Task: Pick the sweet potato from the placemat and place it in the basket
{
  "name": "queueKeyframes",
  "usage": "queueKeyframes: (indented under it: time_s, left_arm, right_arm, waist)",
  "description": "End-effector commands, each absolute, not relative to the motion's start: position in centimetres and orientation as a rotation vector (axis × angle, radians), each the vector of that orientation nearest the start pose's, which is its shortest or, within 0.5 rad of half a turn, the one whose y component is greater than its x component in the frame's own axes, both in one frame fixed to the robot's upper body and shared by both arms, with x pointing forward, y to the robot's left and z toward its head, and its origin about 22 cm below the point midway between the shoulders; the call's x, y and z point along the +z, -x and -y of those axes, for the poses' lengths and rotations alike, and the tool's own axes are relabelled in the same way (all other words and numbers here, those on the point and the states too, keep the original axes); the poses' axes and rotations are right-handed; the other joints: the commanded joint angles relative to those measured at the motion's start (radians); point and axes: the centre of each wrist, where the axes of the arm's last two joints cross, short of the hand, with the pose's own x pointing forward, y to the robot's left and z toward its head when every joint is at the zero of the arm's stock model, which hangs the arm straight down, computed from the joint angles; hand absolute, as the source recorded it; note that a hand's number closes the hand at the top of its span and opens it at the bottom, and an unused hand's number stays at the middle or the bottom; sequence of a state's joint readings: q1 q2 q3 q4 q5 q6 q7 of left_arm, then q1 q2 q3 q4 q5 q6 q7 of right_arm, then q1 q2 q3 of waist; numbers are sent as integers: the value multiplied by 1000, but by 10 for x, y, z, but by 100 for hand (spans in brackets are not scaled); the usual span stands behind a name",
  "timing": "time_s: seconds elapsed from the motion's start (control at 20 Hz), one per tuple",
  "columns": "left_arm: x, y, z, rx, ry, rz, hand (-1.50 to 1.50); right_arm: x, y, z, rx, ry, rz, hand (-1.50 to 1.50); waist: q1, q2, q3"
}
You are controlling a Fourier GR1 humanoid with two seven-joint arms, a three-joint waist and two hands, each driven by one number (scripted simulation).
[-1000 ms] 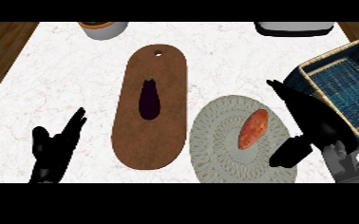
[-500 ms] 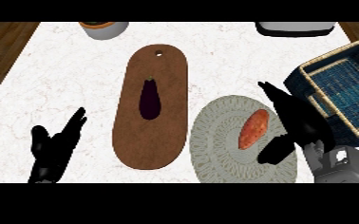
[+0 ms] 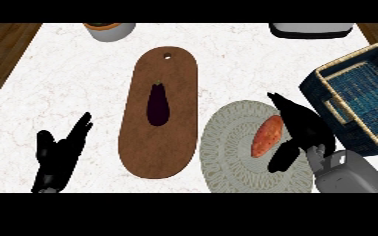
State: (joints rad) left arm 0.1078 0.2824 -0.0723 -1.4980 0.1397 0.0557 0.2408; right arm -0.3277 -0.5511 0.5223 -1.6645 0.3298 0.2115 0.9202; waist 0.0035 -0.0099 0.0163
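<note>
An orange sweet potato (image 3: 266, 135) lies on the round grey woven placemat (image 3: 230, 155) at the lower right of the counter. My right hand (image 3: 304, 130) is right beside it on its right, fingers stretched over the far end and thumb by the near end, open around it without closing. The dark blue basket (image 3: 353, 94) with a tan rim stands at the right edge, just beyond the hand. My left hand (image 3: 60, 153) rests open at the lower left, fingers up.
A long brown cutting board (image 3: 160, 135) lies left of the placemat with a dark purple eggplant (image 3: 156, 105) on it. A grey bowl (image 3: 109, 30) sits at the back left, a grey-white appliance (image 3: 310, 29) at the back right.
My right hand has moved left from beside the basket and come down next to the sweet potato. The left hand has stayed still.
</note>
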Motion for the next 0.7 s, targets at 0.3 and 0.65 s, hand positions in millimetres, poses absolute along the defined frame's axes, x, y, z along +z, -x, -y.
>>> queueKeyframes:
  time_s: [0.3, 0.65]
  left_arm:
    - [-45, -189, -287, -47, -144, 1021, 0]
    - [-49, -204, -301, -35, -156, 1036, 0]
  right_arm:
    - [55, -275, 194, 1051, 691, 795, -150]
    - [47, -280, 201, 1044, 679, 814, -150]
  waist:
    - [4, 11, -16]
    - [-2, 12, -17]
